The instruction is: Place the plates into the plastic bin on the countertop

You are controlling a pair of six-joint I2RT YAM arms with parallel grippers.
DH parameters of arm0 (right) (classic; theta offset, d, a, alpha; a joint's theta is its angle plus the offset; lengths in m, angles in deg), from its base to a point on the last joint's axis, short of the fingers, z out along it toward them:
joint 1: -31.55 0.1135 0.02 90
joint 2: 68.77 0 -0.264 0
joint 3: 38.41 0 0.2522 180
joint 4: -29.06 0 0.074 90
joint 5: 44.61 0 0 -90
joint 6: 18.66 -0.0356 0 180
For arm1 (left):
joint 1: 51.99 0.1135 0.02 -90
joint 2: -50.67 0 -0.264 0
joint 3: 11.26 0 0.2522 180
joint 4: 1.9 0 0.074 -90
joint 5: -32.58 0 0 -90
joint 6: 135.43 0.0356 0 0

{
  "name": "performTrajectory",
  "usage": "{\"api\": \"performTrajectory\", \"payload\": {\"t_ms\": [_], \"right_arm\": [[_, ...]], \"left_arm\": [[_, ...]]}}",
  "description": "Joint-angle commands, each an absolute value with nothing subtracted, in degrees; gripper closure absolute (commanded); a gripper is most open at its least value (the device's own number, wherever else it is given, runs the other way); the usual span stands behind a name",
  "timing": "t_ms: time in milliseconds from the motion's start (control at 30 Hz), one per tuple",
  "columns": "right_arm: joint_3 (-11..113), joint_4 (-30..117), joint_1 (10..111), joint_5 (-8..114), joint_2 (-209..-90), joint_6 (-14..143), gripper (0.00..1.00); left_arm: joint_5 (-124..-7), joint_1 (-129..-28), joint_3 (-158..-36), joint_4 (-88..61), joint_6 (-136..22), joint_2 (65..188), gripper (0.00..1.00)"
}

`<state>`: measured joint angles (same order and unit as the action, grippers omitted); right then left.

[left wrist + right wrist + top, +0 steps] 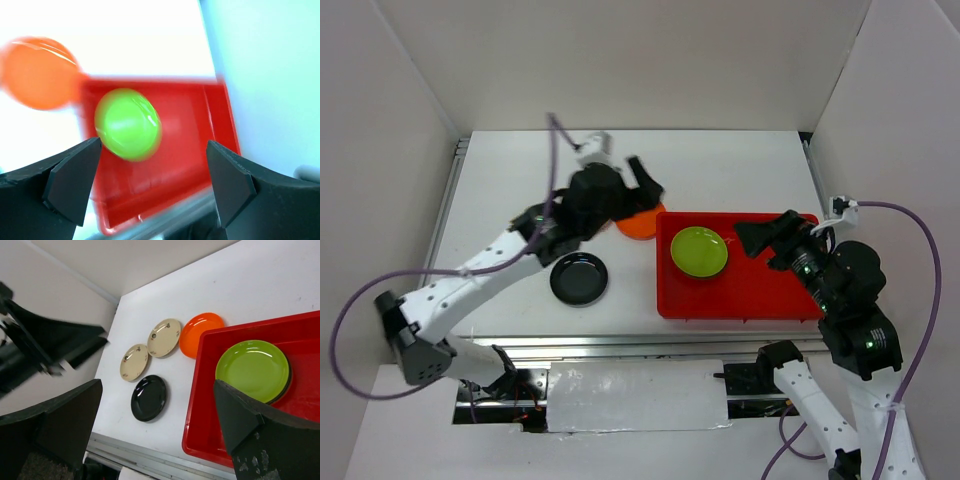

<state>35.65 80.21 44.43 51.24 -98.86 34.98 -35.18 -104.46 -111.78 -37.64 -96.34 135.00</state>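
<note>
Along the near edge of the countertop (720, 160), toward its right corner, sits the red plastic bin (760, 295) with a lime green plate (699, 251) in its left half. An orange plate (638, 226) lies at the bin's far left corner; a black plate (579, 277) rests near the bin's left wall. The left gripper (152, 150) and the right gripper (157, 385) both gape wide, holding nothing.

left tool (153, 150) spread wide; right tool (158, 390) likewise.
</note>
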Motion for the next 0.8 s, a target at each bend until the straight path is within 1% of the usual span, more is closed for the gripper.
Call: {"api": "performTrajectory", "payload": {"t_ms": [0,33,67,133,167,233,267,367,433,533,767], "right_arm": [[34.4,76.6,44.1,54.0,-100.0,35.5,0.0],[33.7,75.7,44.1,55.2,-100.0,35.5,0.0],[33.2,75.1,44.1,55.9,-100.0,35.5,0.0],[31.9,73.1,44.1,59.0,-100.1,35.5,0.0],[31.4,72.4,44.0,59.9,-100.3,35.4,0.0],[30.7,71.2,44.1,62.1,-100.9,35.1,0.0],[30.5,70.9,44.1,62.6,-101.1,35.0,0.0],[30.2,70.2,44.2,63.9,-101.8,34.9,0.0],[29.9,70.1,44.2,64.2,-101.9,34.9,0.0],[29.3,69.7,44.2,64.6,-101.7,34.8,0.0],[29.3,70.2,44.2,64.5,-101.5,34.9,0.0]], "left_arm": [[-25.9,-89.8,-101.6,-48.2,-106.4,130.1,0.01],[-26.3,-86.4,-98.6,-48.9,-108.2,126.6,0.01],[-27.4,-79.2,-91.6,-47.1,-109.1,124.6,0.01],[-34.2,-71.2,-84.6,-43.4,-109.2,118.8,0.01],[-37.9,-62.8,-79.1,-39.3,-107.6,117.4,0.01],[-45.9,-55.7,-75.7,-37.3,-105.6,116.3,0.01],[-48.0,-49.6,-73.7,-36.2,-104.6,116.6,0.01],[-55.6,-42.4,-70.2,-26.9,-101.0,119.4,0.01],[-60.5,-40.1,-69.2,-24.5,-99.8,121.4,0.01],[-62.9,-38.4,-67.7,-21.5,-99.8,125.5,0.01],[-63.3,-38.7,-66.0,-18.0,-100.9,134.6,0.01]]}}
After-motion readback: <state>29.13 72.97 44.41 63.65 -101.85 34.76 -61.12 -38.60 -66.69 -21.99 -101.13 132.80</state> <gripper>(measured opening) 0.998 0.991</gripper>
